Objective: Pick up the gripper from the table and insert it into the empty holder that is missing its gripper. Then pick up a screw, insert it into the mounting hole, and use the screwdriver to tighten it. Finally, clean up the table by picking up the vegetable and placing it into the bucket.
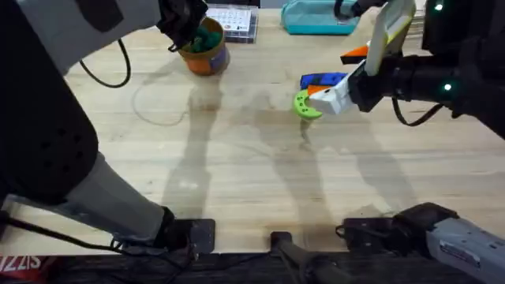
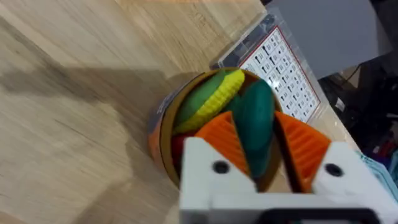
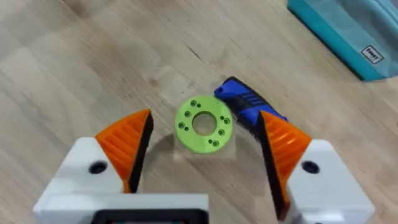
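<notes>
The dark teal vegetable (image 2: pixel 255 112) sits between the orange pads of my left gripper (image 2: pixel 258 134), which is shut on it right over the orange-brown bucket (image 2: pixel 163 134). A yellow-and-green toy piece (image 2: pixel 211 99) lies inside the bucket. From overhead, the left gripper (image 1: pixel 193 31) is at the bucket (image 1: pixel 203 57) at the back left. My right gripper (image 3: pixel 206 123) is open and hangs over a lime-green ring (image 3: pixel 203 124), with the blue screwdriver (image 3: pixel 245 102) just beyond it. The overhead view shows the ring (image 1: pixel 306 105) and screwdriver (image 1: pixel 323 80) at the middle right. The screw is out of view.
A clear compartment box (image 1: pixel 234 22) stands right behind the bucket. A teal zip pouch (image 1: pixel 319 17) lies at the back right. An orange pad of my right gripper is near the screwdriver. The shadow of a thin cable loop (image 1: pixel 162 102) lies on the wood left of centre.
</notes>
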